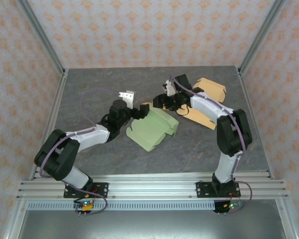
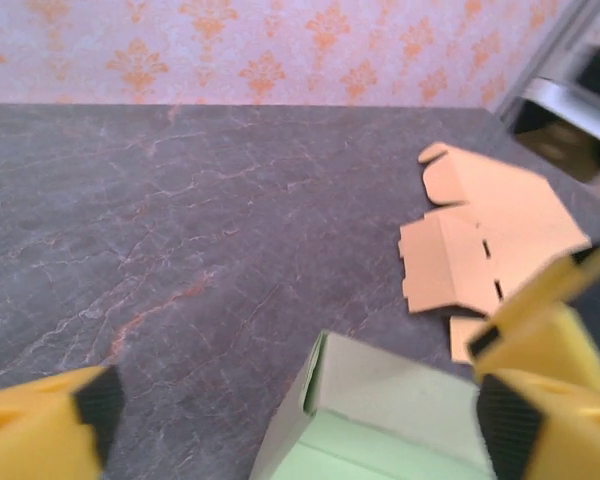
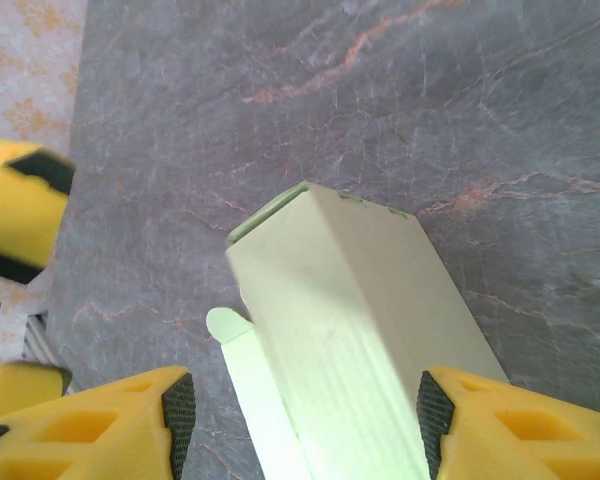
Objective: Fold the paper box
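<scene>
On the grey marbled surface (image 1: 199, 149), a pale green paper box (image 1: 152, 128), partly folded, is seen lying near the middle. A flat orange paper box blank (image 1: 209, 102) lies just beyond it to the right. The left arm (image 1: 84, 137) is extended from the near left and the right arm (image 1: 229, 129) is bent in from the right. The left jaws and the right jaws are placed close together over the far edge of the green box.

From the left wrist, the left jaws are seen spread wide, with one yellow finger (image 2: 40, 425) at the lower left and the other at the lower right. A raised corner of the green box (image 2: 380, 410) stands between them, well clear of the left-hand finger, and nothing is gripped. The orange blank (image 2: 480, 240) lies flat on the surface (image 2: 180, 220) beyond.

From the right wrist, the right jaws are held partly apart, over an upright folded wall of the green box (image 3: 350, 320). One pad (image 3: 432, 410) is held above the box's edge. A strip of bare surface (image 3: 430, 100) is left between the other pad and the box, so no clamp is made.
</scene>
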You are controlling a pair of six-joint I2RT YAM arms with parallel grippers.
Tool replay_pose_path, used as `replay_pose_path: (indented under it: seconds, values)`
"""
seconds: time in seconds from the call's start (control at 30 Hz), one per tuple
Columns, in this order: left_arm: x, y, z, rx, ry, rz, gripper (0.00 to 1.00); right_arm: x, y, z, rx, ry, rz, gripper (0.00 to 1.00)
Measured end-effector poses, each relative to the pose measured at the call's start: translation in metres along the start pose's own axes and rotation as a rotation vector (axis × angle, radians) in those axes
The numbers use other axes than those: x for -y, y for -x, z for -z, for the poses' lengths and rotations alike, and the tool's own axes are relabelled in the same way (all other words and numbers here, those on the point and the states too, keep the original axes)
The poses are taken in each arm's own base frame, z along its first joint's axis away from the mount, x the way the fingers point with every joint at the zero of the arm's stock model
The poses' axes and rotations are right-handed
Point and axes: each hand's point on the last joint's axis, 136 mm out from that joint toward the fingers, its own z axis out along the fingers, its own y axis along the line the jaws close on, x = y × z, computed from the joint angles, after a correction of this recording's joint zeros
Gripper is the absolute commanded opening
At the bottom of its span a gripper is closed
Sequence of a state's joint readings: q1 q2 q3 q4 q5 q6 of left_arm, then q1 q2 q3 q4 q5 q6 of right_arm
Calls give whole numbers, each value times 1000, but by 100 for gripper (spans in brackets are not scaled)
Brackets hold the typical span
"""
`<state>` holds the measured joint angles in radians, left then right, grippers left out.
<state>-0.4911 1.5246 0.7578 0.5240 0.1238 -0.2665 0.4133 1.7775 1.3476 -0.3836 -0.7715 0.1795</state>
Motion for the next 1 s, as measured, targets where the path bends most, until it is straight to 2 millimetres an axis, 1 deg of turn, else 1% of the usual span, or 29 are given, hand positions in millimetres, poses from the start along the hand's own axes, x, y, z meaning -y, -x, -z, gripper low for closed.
replay_pose_path:
  seconds: [0.1,0.17,0.23,0.27,0.33,0.37,0.4,0.47,0.57,0.6,0.67,0.77,0.83,0.93,1.0]
  values:
    - [-2,8,-4,-42,42,74,100,-8,0,33,115,-34,63,64]
    - [2,15,-11,-83,50,98,100,-10,1,57,204,-81,93,65]
    - [8,24,-25,-138,54,109,93,-6,3,82,299,-154,104,67]
    - [10,26,-31,-160,51,109,91,-3,5,93,340,-190,103,67]
    - [14,22,-45,-219,51,110,90,8,5,111,408,-265,88,68]
    - [14,17,-49,-245,55,110,89,13,4,116,425,-291,80,69]
    - [11,7,-52,-286,67,110,87,20,2,119,438,-318,70,70]
    - [5,-14,-57,-363,93,105,84,32,-8,115,424,-341,76,71]
    - [-3,-46,-64,-473,117,104,67,50,-34,99,340,-363,96,71]
    - [0,-45,-69,-471,97,114,63,55,-43,96,309,-374,104,71]
    - [2,-39,-72,-476,81,116,59,61,-52,92,275,-389,126,71]
    - [-3,-42,-73,-498,68,145,56,65,-59,93,247,-409,202,70]
    - [-5,-42,-73,-503,60,156,55,67,-61,100,245,-445,275,70]
    - [-9,-44,-73,-500,52,179,55,69,-60,119,279,-504,378,70]
    - [-13,-51,-72,-508,58,191,53,67,-59,127,304,-513,439,69]
